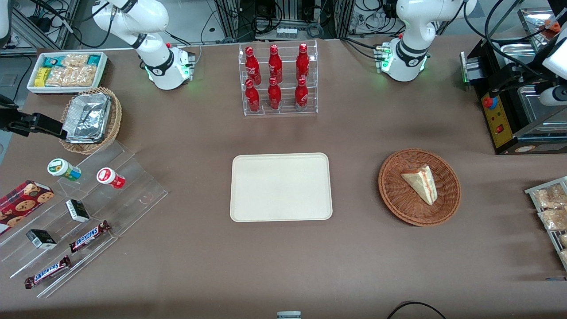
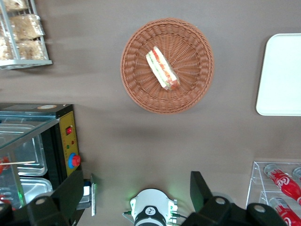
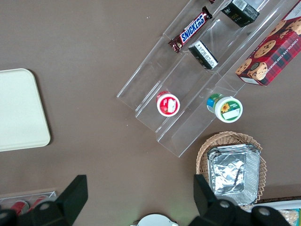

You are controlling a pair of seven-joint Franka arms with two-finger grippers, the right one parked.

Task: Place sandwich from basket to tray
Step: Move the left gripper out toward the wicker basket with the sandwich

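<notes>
The small triangular wedge of pale white bread with red and green filling, the sandwich (image 1: 421, 182) (image 2: 162, 68), lies on its side inside the round, shallow, reddish-brown woven wicker basket (image 1: 394, 195) (image 2: 193, 42), a little off the bowl's middle, with its layered edge showing in the left wrist view. The basket sits on the brown-covered bench (image 1: 283, 257), toward the working arm's end. Beside it, well apart and nearer the middle of the bench, lies the flat cream-white rectangular tray with rounded corners (image 1: 281, 187) (image 2: 282, 75) (image 3: 19, 110), with nothing on it. Farther from the front camera than the tray stands a clear acrylic rack of red bottles (image 1: 278, 78). The left arm's end effector (image 2: 136, 193) hangs high above the bench, over the strip between the basket and the arm's white base (image 1: 405, 60) (image 2: 151, 212); its two dark fingers (image 2: 200, 188) stand wide apart with nothing between them, touching neither sandwich nor basket. Near that base, at the bench's edge, is a black machine with a yellow panel and red button (image 1: 496, 115) (image 2: 70, 146). Toward the parked arm's end lies a lighter tan wicker basket holding silver foil containers (image 1: 91, 117) (image 3: 233, 172).
</notes>
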